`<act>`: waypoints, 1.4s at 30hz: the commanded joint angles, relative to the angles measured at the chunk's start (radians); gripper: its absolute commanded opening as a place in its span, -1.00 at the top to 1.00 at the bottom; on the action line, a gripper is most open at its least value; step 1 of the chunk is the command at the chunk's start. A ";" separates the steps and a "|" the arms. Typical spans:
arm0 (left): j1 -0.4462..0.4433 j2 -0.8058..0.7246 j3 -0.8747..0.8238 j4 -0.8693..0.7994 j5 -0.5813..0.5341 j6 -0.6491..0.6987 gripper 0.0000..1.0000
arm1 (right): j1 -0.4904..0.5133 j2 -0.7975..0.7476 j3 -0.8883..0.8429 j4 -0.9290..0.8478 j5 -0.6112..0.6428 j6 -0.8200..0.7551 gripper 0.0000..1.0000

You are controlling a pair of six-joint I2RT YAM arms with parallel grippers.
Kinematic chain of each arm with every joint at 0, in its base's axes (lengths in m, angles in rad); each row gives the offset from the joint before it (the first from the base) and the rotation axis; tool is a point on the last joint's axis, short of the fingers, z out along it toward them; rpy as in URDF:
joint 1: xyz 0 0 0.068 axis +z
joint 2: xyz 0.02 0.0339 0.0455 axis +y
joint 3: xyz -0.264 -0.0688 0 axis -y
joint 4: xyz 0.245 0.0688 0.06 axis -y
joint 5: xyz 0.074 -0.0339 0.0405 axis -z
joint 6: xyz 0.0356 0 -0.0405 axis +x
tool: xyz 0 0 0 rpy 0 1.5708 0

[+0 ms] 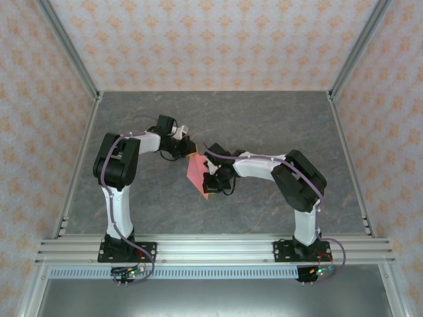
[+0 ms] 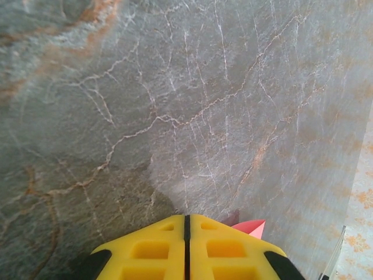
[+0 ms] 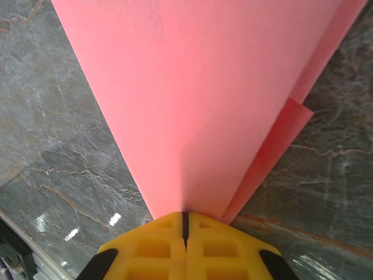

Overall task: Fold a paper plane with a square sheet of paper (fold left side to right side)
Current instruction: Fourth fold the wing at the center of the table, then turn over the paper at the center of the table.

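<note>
Paper point(image 3: 192, 99): plain salmon pink, no print. The layer showing along its right edge reads a deeper pink in shade.
Table point(image 1: 264, 125): grey marble pattern with thin white veins and scattered rust-orange streaks.
Walls point(image 1: 218, 39): cream, with a repeating pale orange floral motif.
Left gripper point(image 2: 186, 217) and right gripper point(image 3: 185, 213): yellow fingers, black at the outer shoulders, a dark seam down the middle.
Arms point(image 1: 119, 205): white links, black joints and bases.
Cables point(image 1: 264, 157): purple.
Frame point(image 1: 211, 249): bare silver metal rails along the near edge and up the corners.
</note>
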 commanded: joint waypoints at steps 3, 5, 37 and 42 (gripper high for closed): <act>0.045 -0.097 -0.003 0.009 -0.136 0.041 0.69 | 0.012 0.027 -0.055 -0.090 0.028 -0.014 1.00; 0.045 -0.161 -0.033 0.008 -0.147 0.035 0.52 | 0.014 -0.020 -0.049 -0.042 0.024 -0.011 1.00; -0.156 -0.295 -0.398 0.312 -0.170 -0.214 0.29 | 0.010 -0.669 -0.216 0.024 0.533 0.038 -0.18; -0.163 -0.282 -0.390 0.329 -0.163 -0.226 0.29 | 0.011 -0.668 -0.224 0.026 0.537 0.038 -0.18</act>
